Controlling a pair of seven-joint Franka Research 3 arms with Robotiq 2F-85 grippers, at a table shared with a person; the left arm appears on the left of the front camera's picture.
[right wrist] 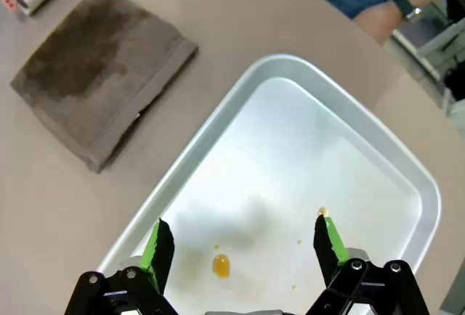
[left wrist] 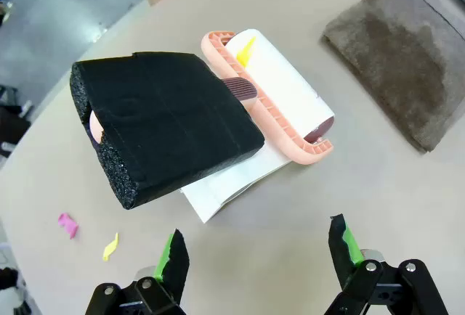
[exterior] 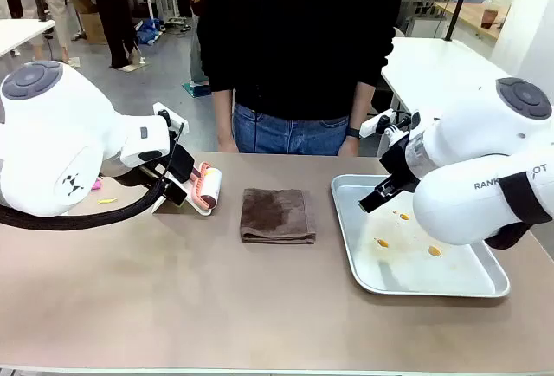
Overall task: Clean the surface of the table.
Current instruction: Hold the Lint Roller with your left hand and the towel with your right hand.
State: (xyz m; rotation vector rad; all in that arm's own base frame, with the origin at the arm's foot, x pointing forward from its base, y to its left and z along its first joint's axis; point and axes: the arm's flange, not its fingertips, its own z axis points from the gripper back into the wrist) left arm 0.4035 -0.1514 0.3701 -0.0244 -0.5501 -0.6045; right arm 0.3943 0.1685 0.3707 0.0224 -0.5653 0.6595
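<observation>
Two white arms reach in from the left and right, and between them runs the worktop (exterior: 216,307), a matte taupe slab reaching from the camera to the person (exterior: 294,47) standing at 12 o'clock.

At 10 o'clock lies a lint roller (left wrist: 283,97): a white roll in a pink frame, one yellow scrap (left wrist: 245,48) stuck to it. Its foam-wrapped handle (left wrist: 160,119) points back toward the left hand (left wrist: 258,242), probably so the pads get a soft, thick grip. That hand hangs above and just short of the handle, fingers spread and holding nothing.

A folded brown cloth (exterior: 277,214) sits at centre, within either arm's reach, likely there for wiping.

At 3 o'clock a metal tray (exterior: 450,276) on the taupe top holds a few orange drops (exterior: 382,243). The right hand (right wrist: 241,234) hovers over the tray, fingers wide apart and empty.

Around the left arm, at 9 o'clock, a pink scrap (left wrist: 67,223) and a yellow one (left wrist: 110,245) litter the surface; these look like the roller's work. Elsewhere the top is smooth and bare.

Behind, white tables stand on a grey floor, with other people farther off.
</observation>
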